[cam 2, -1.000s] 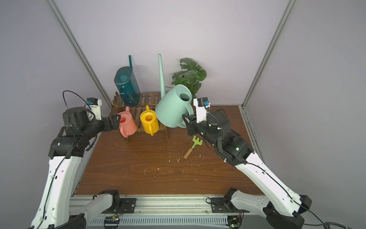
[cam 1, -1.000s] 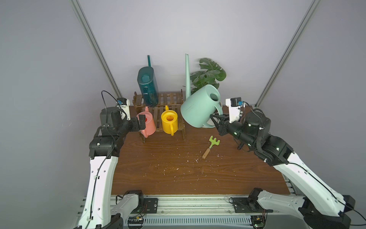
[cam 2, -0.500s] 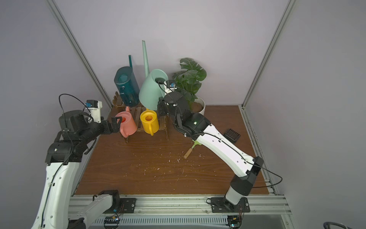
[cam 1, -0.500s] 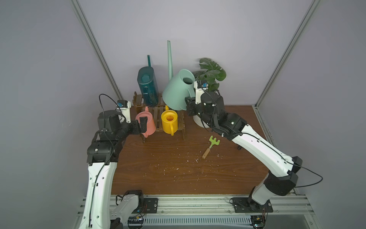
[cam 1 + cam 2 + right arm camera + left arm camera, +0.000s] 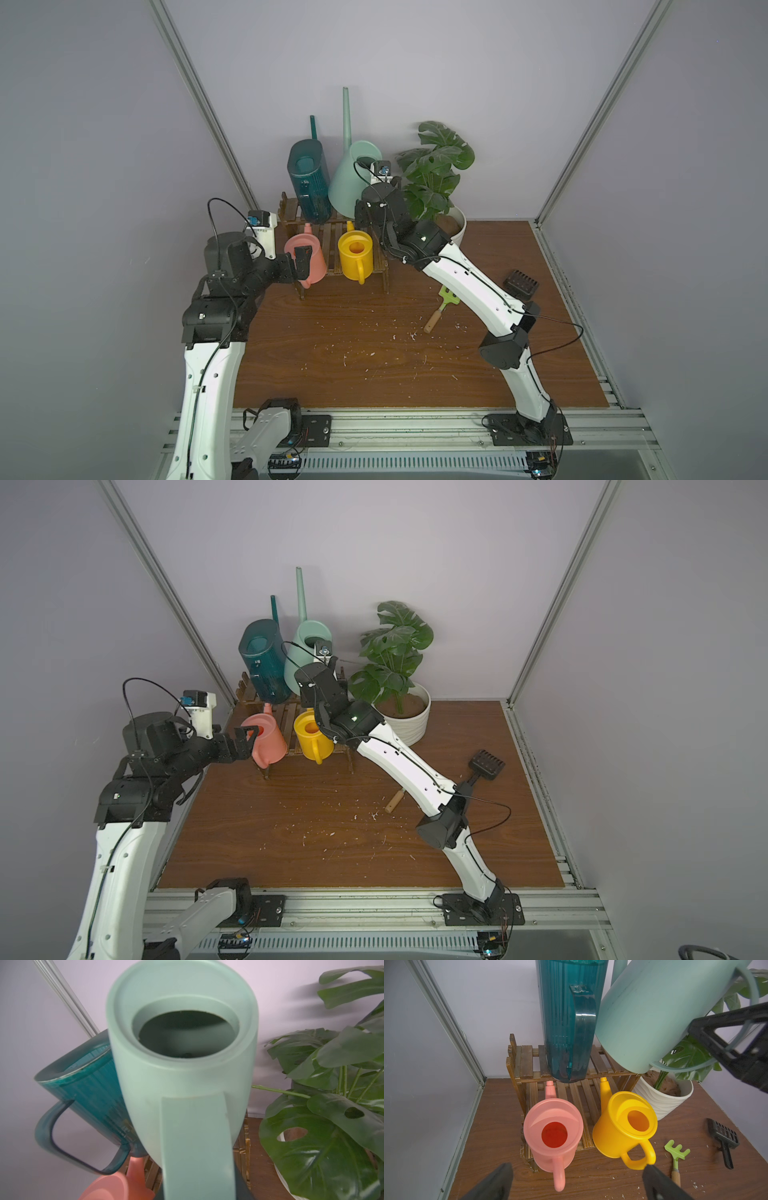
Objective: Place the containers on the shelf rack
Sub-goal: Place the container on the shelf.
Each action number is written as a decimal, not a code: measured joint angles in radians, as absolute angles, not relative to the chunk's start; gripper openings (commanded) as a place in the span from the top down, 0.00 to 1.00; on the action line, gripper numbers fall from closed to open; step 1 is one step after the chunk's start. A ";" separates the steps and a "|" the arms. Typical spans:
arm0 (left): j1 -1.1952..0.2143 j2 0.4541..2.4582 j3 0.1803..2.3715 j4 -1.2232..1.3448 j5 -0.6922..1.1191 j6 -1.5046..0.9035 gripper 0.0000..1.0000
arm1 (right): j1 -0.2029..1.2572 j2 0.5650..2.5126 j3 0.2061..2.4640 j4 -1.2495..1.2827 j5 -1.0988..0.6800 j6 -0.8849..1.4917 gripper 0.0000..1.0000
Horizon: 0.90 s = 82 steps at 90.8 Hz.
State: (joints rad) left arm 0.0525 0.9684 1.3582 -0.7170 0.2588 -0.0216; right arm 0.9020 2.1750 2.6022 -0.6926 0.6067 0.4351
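Right pincer (image 5: 708,1030), clamped on its handle, holds the mint-green can (image 5: 351,178) tilted above the shelf rack (image 5: 328,245)'s top tier — it could topple the teal can (image 5: 309,183) at its 9 o'clock; left pincer (image 5: 301,266) gapes empty.

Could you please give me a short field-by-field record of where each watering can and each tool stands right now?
teal can: upright on the upper shelf of the rack
mint-green can: tilted, over the upper shelf, beside the teal can
pink can: on the lower shelf
yellow can: on the lower shelf
right tool: shut on the mint-green can's handle
left tool: open, empty, by the pink can
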 measured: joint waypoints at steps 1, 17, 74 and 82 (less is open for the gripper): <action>0.052 0.968 1.358 -0.717 0.259 -0.022 0.00 | 0.902 2.177 2.605 -0.695 0.608 0.435 0.93; 0.052 0.955 1.358 -0.717 0.268 -0.021 0.00 | 0.903 2.194 2.614 -0.706 0.639 0.442 0.93; 0.052 0.954 1.346 -0.717 0.288 -0.021 0.00 | 0.894 2.248 2.614 -0.688 0.683 0.443 0.86; 0.052 0.954 1.345 -0.717 0.289 -0.021 0.00 | 0.891 2.248 2.614 -0.680 0.686 0.446 0.84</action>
